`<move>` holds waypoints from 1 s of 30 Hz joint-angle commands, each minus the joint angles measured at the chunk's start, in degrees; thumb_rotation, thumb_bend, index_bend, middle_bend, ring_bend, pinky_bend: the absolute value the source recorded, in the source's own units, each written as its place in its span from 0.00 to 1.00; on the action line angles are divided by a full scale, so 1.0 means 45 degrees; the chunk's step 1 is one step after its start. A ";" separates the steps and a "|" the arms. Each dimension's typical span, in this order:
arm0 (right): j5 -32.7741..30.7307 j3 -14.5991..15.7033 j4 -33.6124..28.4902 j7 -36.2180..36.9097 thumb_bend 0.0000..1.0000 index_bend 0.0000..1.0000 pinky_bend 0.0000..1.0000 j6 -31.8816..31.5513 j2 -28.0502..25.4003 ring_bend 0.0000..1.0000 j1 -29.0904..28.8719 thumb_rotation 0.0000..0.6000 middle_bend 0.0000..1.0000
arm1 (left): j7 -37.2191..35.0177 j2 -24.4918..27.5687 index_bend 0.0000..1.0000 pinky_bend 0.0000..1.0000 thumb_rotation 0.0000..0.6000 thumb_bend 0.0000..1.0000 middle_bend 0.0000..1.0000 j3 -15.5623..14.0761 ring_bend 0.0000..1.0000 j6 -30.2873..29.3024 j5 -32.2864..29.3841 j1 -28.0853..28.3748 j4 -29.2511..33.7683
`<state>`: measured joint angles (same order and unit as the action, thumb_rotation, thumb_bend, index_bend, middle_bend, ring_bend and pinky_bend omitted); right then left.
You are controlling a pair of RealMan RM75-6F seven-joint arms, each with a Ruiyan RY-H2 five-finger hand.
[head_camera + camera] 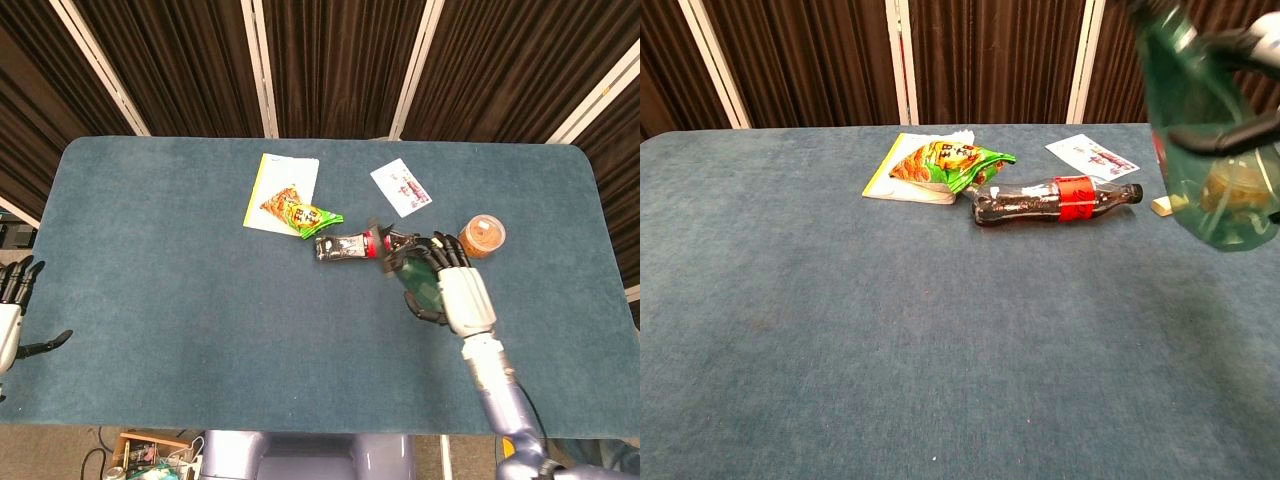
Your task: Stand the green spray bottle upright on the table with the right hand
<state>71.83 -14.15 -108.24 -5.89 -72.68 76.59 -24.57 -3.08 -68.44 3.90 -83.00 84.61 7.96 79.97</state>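
Care matters now, since the right hand (452, 288) grasps the green spray bottle (1205, 150) aloft and nearly upright just right of the cola bottle (1052, 199): lower it straight onto bare cloth, base flat, before loosening the fingers, while the left hand (12, 305) idles spread.

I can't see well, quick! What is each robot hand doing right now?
Left hand: open, holding nothing, at the table's left edge.
Right hand: holding the green spray bottle lifted above the table.
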 commanded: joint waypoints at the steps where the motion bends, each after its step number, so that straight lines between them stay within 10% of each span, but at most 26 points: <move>1: -0.0121 -0.0824 -0.1426 0.7012 0.45 0.94 0.00 0.1282 -0.2439 0.00 0.1313 1.00 0.18 | -0.0039 0.0012 0.00 0.07 1.00 0.02 0.00 -0.0022 0.00 0.0050 0.0029 0.0037 0.0013; 14: 0.3176 -0.0195 0.1651 1.5753 0.45 0.95 0.00 -0.0330 -0.1849 0.00 0.2749 1.00 0.19 | 0.0063 -0.0022 0.00 0.07 1.00 0.02 0.00 -0.0163 0.00 0.0065 0.0269 0.0095 0.0060; 30: 0.5043 0.0706 0.7550 1.4655 0.44 0.95 0.00 -0.3933 0.3772 0.00 0.2765 1.00 0.19 | -0.0375 0.0051 0.00 0.07 1.00 0.02 0.00 -0.0299 0.00 -0.0165 0.0534 0.0020 -0.0186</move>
<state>93.40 -11.81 -77.70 61.58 -88.84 90.50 -11.67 -4.71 -68.23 2.55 -83.69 87.04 8.09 79.19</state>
